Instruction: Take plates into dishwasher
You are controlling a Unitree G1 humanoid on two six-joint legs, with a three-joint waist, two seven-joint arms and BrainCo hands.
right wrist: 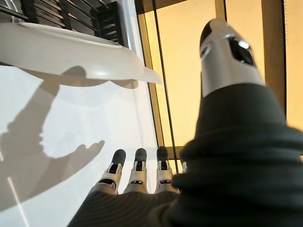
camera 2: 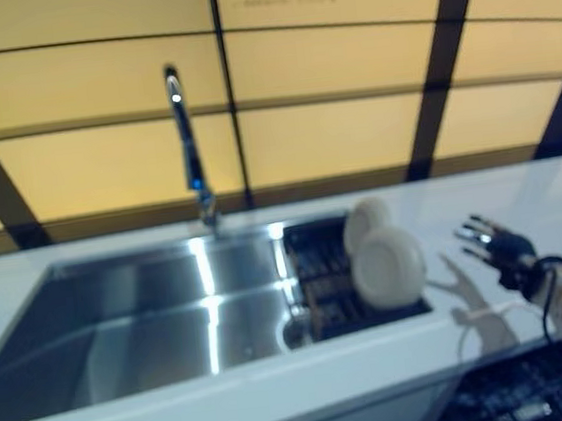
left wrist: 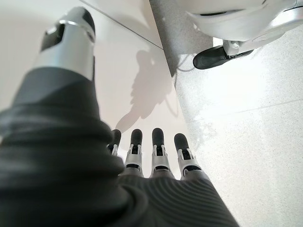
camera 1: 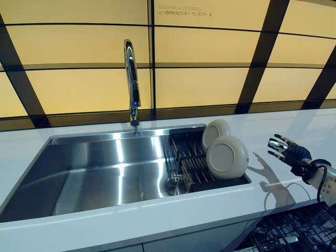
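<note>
Two cream plates stand on edge in a dark rack [camera 1: 186, 160] at the right end of the steel sink [camera 1: 94, 173]. The near plate [camera 1: 227, 156] leans over the sink's right rim; the far plate [camera 1: 216, 131] stands behind it. My right hand [camera 1: 287, 154] is open, fingers spread, above the white counter a little to the right of the near plate, apart from it. Its wrist view shows straight fingers [right wrist: 137, 170] and the plate's rim [right wrist: 80, 56] ahead. My left hand [left wrist: 151, 156] shows only in its wrist view, open, pointing at the floor.
A tall chrome tap [camera 1: 131, 79] stands behind the sink. The white counter [camera 1: 294, 131] runs to the right. The open dishwasher's dark wire rack [camera 1: 294, 231] lies below the counter's front edge at the lower right. A yellow panelled wall is behind.
</note>
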